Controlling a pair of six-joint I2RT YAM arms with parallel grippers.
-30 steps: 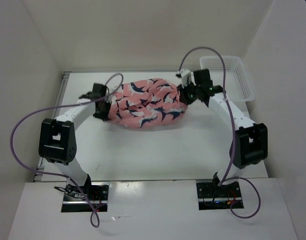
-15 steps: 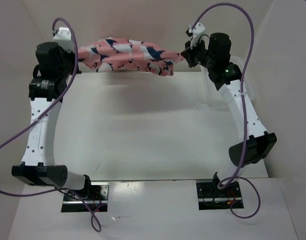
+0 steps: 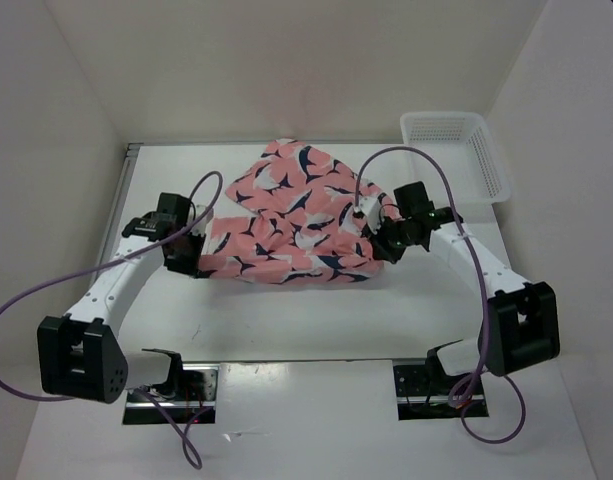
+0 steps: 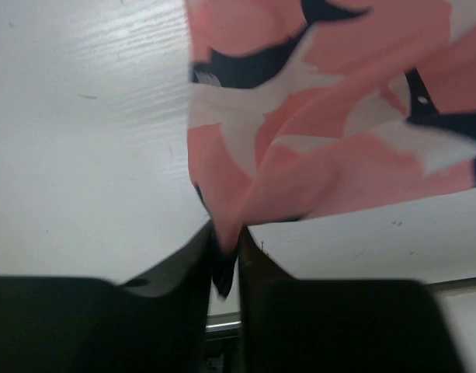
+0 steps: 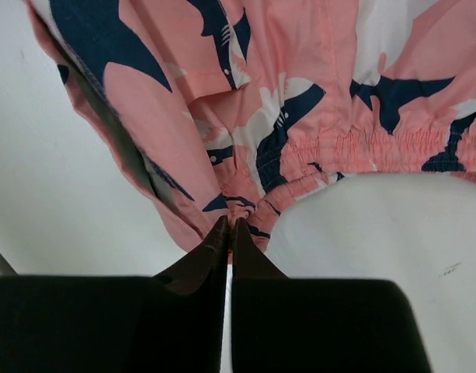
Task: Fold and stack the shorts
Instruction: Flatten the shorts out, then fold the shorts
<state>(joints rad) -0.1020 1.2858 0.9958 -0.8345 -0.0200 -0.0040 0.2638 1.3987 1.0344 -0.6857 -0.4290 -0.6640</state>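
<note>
The salmon-pink shorts (image 3: 286, 215) with navy-and-white shark shapes lie spread on the white table, wrinkled, one part reaching toward the back. My left gripper (image 3: 191, 262) is opening on the shorts' left front corner (image 4: 230, 225), a little above the table. My right gripper (image 3: 378, 248) is shut on the gathered waistband at the right front corner (image 5: 238, 206), also a little above the table. The near edge is stretched between the two grippers.
A white plastic mesh basket (image 3: 456, 150) stands at the back right corner of the table. White walls close in the back and both sides. The arm bases sit at the near edge.
Both arms held the shorts raised high at the back half a second ago; now they have come down and forward, laying the shorts out on the table.
</note>
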